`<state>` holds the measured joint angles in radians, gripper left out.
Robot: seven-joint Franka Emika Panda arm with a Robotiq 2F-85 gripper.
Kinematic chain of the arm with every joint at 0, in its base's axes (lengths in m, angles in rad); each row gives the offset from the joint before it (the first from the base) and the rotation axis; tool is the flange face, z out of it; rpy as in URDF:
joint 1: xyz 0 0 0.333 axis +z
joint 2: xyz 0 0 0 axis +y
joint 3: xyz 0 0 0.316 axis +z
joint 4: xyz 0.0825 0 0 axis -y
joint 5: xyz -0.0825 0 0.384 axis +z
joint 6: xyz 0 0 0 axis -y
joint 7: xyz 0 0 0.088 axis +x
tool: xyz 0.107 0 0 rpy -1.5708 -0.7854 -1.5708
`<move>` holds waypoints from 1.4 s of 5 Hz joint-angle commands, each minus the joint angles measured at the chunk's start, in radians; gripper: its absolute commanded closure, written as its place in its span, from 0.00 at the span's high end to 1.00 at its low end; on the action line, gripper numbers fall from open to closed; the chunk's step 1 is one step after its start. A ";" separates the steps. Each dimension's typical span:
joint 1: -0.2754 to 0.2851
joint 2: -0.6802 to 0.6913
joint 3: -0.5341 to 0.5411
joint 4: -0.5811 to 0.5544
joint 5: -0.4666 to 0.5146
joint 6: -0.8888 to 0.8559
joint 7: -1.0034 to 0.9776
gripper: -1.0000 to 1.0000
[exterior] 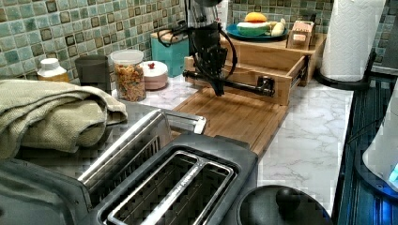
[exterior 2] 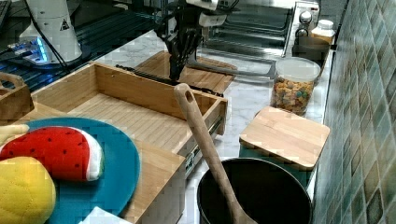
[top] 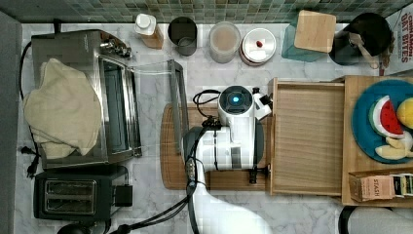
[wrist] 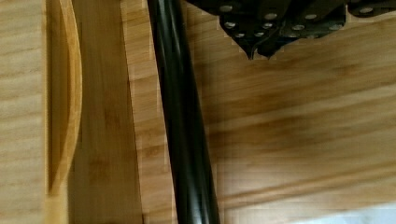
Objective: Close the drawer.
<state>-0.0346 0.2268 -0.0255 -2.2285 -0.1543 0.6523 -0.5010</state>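
The light wood drawer (top: 307, 139) stands pulled out from its cabinet toward the top view's left, and its flat bottom (exterior 2: 130, 116) is bare. A black bar handle (exterior: 244, 86) runs along its front panel (wrist: 100, 116). My gripper (exterior: 219, 91) hangs point-down just in front of that handle, over the darker cutting board (exterior: 230, 117). In the wrist view the fingertips (wrist: 259, 49) are pressed together with nothing between them, beside the black bar (wrist: 184, 116) and apart from it. The arm hides most of the handle in the top view.
A toaster oven (top: 112, 97) with its glass door folded down and a towel on top sits at the top view's left, above a black toaster (top: 73, 195). Jars line the tiled wall. A blue plate (top: 370, 141) of plush fruit rests on the cabinet top. A black pot with a wooden spoon (exterior 2: 205, 135) stands behind it.
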 commanded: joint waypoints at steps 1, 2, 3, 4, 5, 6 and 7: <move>-0.025 -0.104 -0.050 -0.070 -0.115 0.218 0.001 0.00; -0.038 -0.103 -0.057 -0.068 -0.120 0.210 -0.022 0.00; -0.065 -0.074 -0.067 -0.069 -0.126 0.249 -0.063 0.00; -0.099 -0.052 -0.111 -0.058 -0.171 0.298 -0.138 0.00; -0.133 -0.010 -0.140 0.005 -0.121 0.253 -0.290 0.00; -0.151 0.007 -0.176 0.033 -0.100 0.237 -0.315 0.00; -0.181 0.031 -0.218 0.135 -0.095 0.098 -0.364 0.00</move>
<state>-0.0564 0.2059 -0.1126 -2.2148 -0.2644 0.8354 -0.7778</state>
